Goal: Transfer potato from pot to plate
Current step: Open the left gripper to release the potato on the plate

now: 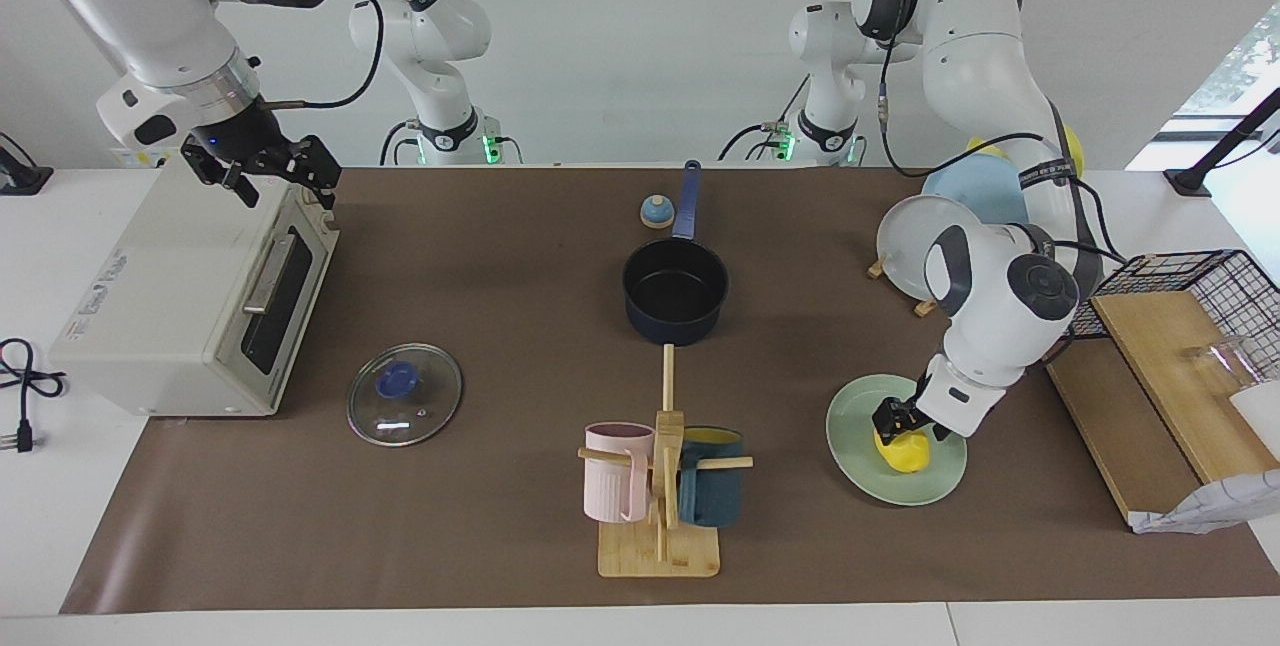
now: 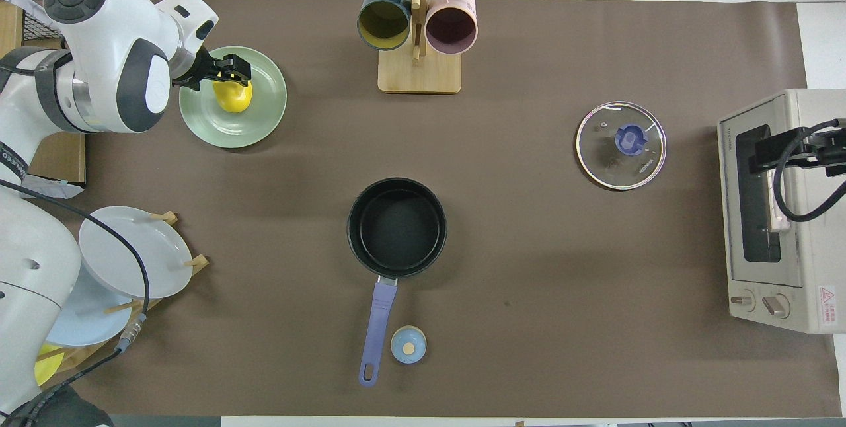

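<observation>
Well, nearest the robots the pot [image 2: 396, 227] stands empty on the worktop. The right gripper [image 1: 270, 176] waits over the toaster oven [image 1: 150, 296], jaws wide, holding nothing. With twelve pointing away from the robots, the plate [image 2: 264, 116] lies at ten o'clock from the pot, and the potato [image 2: 234, 96] rests on it. The left gripper [image 1: 900, 423] hangs just above the potato; its jaws are wide, though I cannot tell whether they are still moving. I judge the transfer nearly done, with only the left arm's lift clear remaining.

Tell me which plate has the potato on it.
The mint-green plate, flat on the mat near the left gripper, holds the potato. The grey-white plate and light blue plate stand in the rack, with nothing on them.
</observation>
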